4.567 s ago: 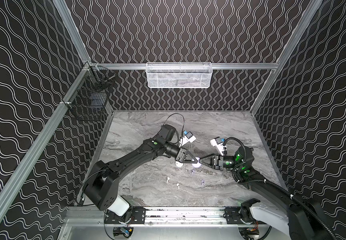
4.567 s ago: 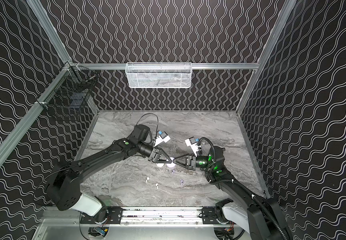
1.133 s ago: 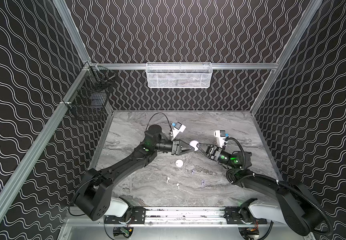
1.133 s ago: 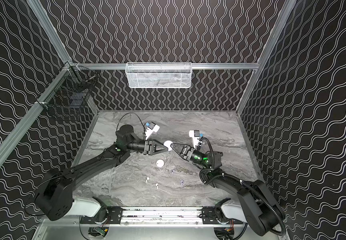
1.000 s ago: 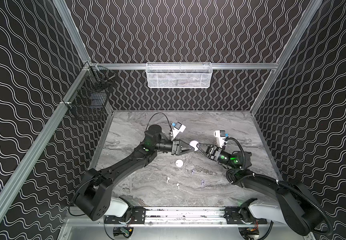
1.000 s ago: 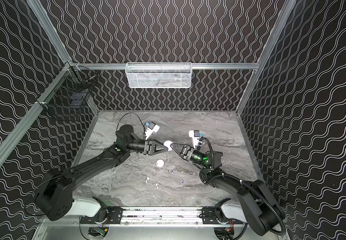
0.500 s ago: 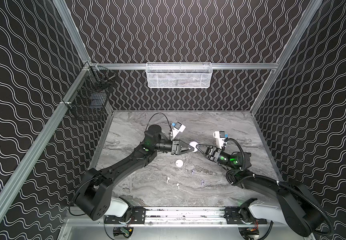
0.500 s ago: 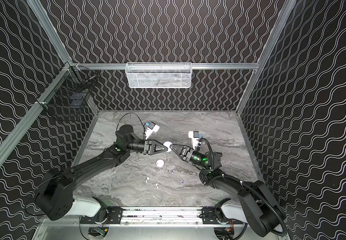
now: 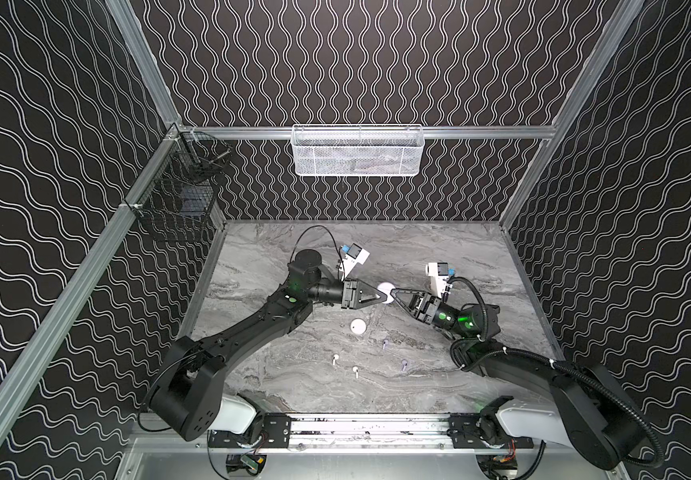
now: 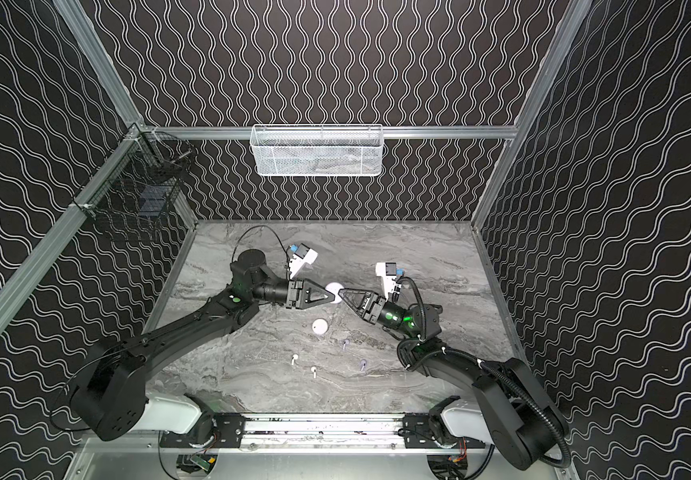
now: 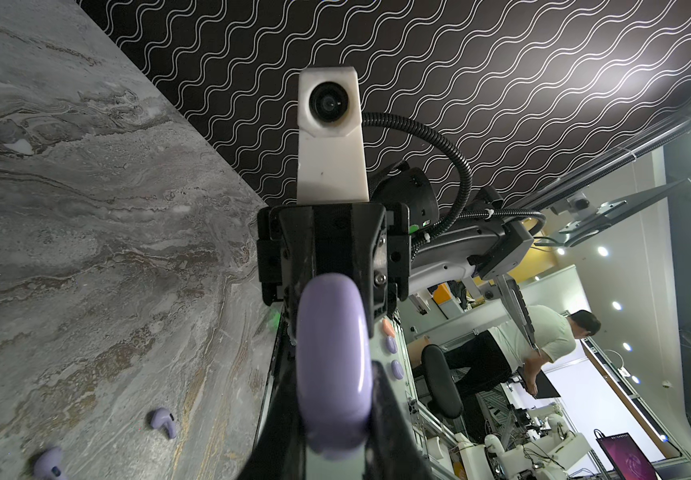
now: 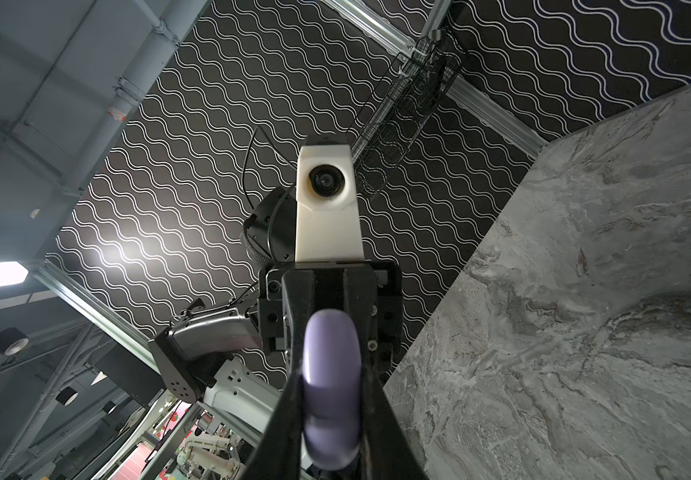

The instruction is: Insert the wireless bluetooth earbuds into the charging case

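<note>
A round lavender charging case (image 11: 332, 332) hangs in mid-air, pinched from opposite sides by both arms. My left gripper (image 9: 386, 296) is shut on it from the left and my right gripper (image 9: 396, 292) is shut on it from the right. In the right wrist view the case (image 12: 331, 353) fills the gap between the fingers. In both top views it looks like a pale disc (image 10: 334, 287). Two white earbuds (image 9: 335, 358) (image 9: 355, 370) and two lavender earbuds (image 9: 384, 343) (image 9: 403, 365) lie loose on the marble table (image 9: 439, 249), nearer the front.
A second round white case (image 9: 358, 326) lies closed on the table, just in front of the grippers. A white mesh basket (image 9: 356, 151) hangs on the back wall and a black wire basket (image 9: 177, 199) hangs on the left rail. Patterned walls enclose the table.
Both grippers have moved up and toward the back. In the last second the left jaws closed onto the case held by the right gripper.
</note>
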Robot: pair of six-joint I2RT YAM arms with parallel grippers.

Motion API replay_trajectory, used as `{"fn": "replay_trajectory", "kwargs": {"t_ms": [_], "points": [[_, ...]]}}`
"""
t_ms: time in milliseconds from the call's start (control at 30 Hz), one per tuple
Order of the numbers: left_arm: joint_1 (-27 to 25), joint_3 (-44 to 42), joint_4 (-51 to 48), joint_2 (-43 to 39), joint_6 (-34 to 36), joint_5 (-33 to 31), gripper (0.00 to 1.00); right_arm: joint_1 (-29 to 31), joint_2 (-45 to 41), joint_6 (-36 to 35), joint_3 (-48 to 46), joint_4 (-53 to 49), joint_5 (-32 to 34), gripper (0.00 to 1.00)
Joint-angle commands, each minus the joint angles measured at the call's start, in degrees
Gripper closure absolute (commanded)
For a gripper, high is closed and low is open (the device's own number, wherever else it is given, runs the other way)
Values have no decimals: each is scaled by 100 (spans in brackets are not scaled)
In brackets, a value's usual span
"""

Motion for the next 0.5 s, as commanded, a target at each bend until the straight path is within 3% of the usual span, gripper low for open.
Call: {"fn": "replay_trajectory", "kwargs": {"t_ms": [0,100,267,467], "points": [[-2,-3,424,-50,55,10,91,23,-35,47,-33,-142,5,77],[1,-11,400,-56,85,-21,93,21,-107,11,-62,-221,12,56],[4,15,175,-100,253,-83,94,15,-394,-147,-99,-610,68,35],[-3,56,-309,-123,577,-337,95,15,-1023,-636,-19,-1828,295,29]]}}
